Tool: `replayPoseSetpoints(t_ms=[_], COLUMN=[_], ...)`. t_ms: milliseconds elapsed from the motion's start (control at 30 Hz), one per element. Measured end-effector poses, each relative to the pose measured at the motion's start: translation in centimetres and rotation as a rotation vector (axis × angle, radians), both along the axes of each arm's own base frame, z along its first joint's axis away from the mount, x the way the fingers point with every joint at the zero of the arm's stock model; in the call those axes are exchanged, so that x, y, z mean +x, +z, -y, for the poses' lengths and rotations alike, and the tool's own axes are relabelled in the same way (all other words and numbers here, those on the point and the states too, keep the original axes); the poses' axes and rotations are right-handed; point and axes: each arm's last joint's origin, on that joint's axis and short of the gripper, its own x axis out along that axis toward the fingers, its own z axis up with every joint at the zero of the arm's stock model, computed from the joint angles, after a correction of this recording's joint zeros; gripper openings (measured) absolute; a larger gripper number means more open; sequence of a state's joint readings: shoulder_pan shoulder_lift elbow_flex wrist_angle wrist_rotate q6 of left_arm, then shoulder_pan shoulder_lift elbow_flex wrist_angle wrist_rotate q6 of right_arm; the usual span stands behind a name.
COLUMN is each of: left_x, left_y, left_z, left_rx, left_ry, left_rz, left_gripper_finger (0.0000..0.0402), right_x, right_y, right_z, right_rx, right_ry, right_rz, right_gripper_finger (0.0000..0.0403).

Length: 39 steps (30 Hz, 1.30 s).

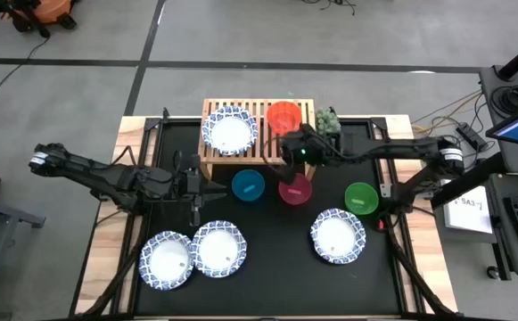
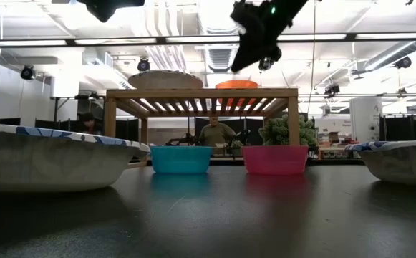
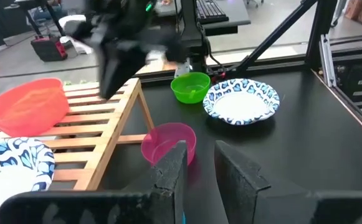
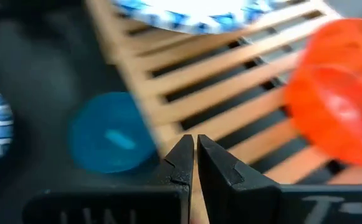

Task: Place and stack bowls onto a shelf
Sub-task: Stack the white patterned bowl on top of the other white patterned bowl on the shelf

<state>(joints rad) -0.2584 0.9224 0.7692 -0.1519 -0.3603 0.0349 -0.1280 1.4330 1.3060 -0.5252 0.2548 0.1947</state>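
The light-wood shelf (image 1: 259, 152) stands at the table's far side. On its slats sit one white blue-rimmed bowl (image 1: 230, 131) and the red bowl (image 1: 284, 116). The teal bowl (image 1: 249, 185), magenta bowl (image 1: 295, 189) and green bowl (image 1: 360, 198) stand on the black mat, with three white bowls (image 1: 167, 260), (image 1: 218, 248), (image 1: 337, 235) nearer. My right gripper (image 4: 195, 146) hovers shut and empty over the shelf's near edge (image 1: 281, 156), beside the red bowl (image 4: 342, 87). My left gripper (image 3: 199, 158) is open and empty, left of the teal bowl (image 1: 218, 188).
A bumpy green artichoke-like object (image 1: 328, 119) sits right of the shelf. Under the shelf top there is open space (image 2: 200, 129). A person (image 2: 216, 134) sits in the room beyond the table. Bare mat (image 1: 276, 259) lies between the white bowls.
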Motion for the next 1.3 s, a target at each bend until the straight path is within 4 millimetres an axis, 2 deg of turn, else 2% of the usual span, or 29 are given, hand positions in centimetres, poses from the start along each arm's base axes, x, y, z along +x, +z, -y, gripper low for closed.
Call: replayPoseSetpoints(t_ms=[200,333,633,767,1067,1200,1300], left_x=[0.1,0.2,0.5,0.5,0.5,0.5,0.5], left_y=[-0.2,-0.3,-0.6,-0.5,-0.5,-0.5,-0.5], left_z=[0.0,0.1,0.1,0.1,0.1,0.1,0.1], left_rx=[0.004,0.005,0.02,0.02,0.033,0.033,0.033], left_ry=[0.0,0.0,-0.003,-0.003,-0.008,-0.008,-0.008], left_rz=[-0.013,-0.019,-0.035,-0.035,-0.036,-0.036,-0.035], left_gripper_finger=[0.0064,0.0064,0.0064,0.0064,0.0064,0.0064,0.0064], right_x=[-0.2,-0.4,-2.2,-2.8,-2.8,-1.8,-1.0], right_y=[0.4,0.1,-1.2,-1.6,-2.0,-2.8,-4.0], right_z=[-3.9,-5.8,-8.5,-9.6,-11.9,-13.3,-13.9], right_rx=[0.273,0.445,0.685,0.744,0.754,0.75,0.816], right_ry=[0.106,0.137,-0.075,-0.15,-0.053,-0.066,-0.149], right_rz=[0.046,0.013,-0.177,-0.237,-0.284,-0.249,-0.263], right_gripper_finger=[0.0013,0.0013,0.0013,0.0013,0.0009,0.0019,0.0046])
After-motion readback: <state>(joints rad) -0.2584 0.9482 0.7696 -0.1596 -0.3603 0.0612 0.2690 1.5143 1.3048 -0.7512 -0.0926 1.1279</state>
